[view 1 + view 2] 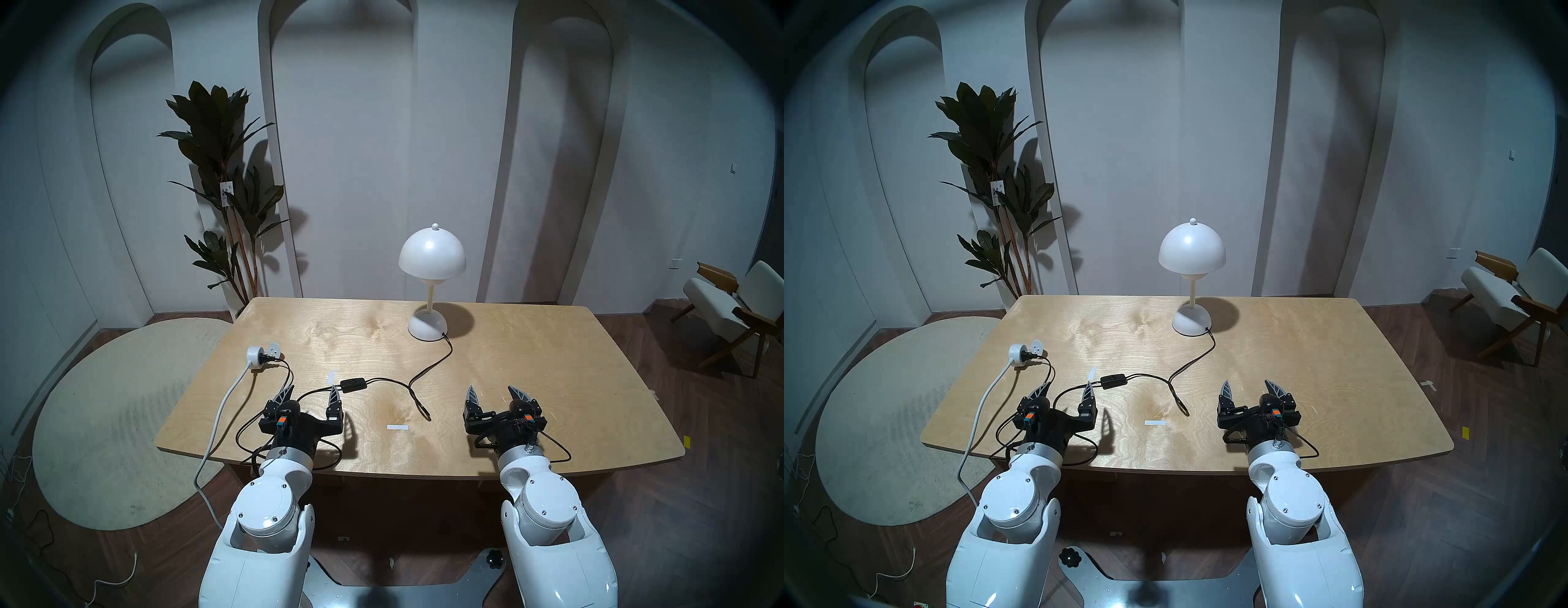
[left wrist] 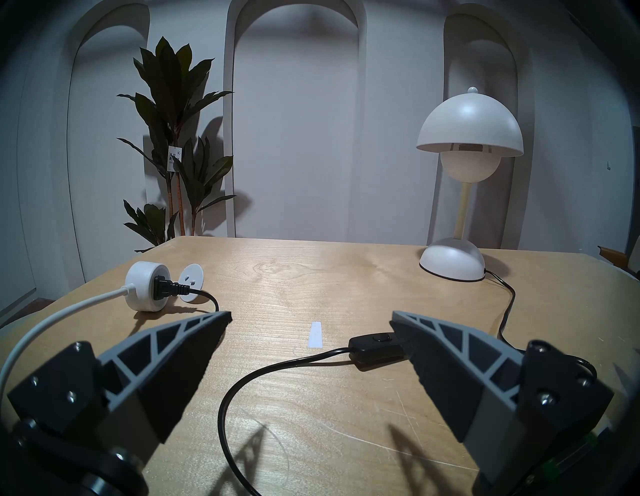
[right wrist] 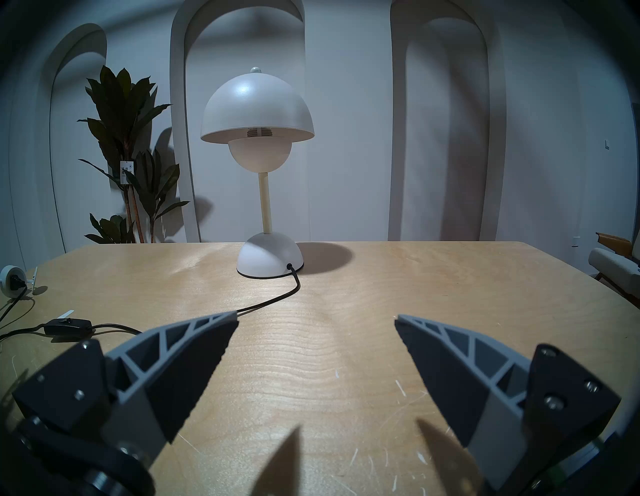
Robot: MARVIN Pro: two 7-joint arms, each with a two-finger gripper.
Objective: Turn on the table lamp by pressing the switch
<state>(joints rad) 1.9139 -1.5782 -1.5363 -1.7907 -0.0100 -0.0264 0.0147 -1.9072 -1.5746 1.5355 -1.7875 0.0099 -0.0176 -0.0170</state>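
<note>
Table lamp (image 1: 432, 280) unlit, far side of table (image 1: 551, 382). Inline switch (image 1: 354, 384) just beyond left gripper (image 1: 312, 392), fingers apart. Right gripper (image 1: 496, 392) fingers apart, empty.

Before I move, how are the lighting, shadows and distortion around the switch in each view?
Head views: dim, fisheye-bent table edges, switch sharp, glare spot on the table lamp. Left wrist: switch sharp, half hidden by a finger, finger shadows in front. Right wrist: switch small at the warped left edge.

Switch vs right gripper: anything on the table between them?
Only a small white strip and the lamp's black cord, looping down toward the near edge between the switch and the right gripper; otherwise bare wood, clearest in the head views.
</note>
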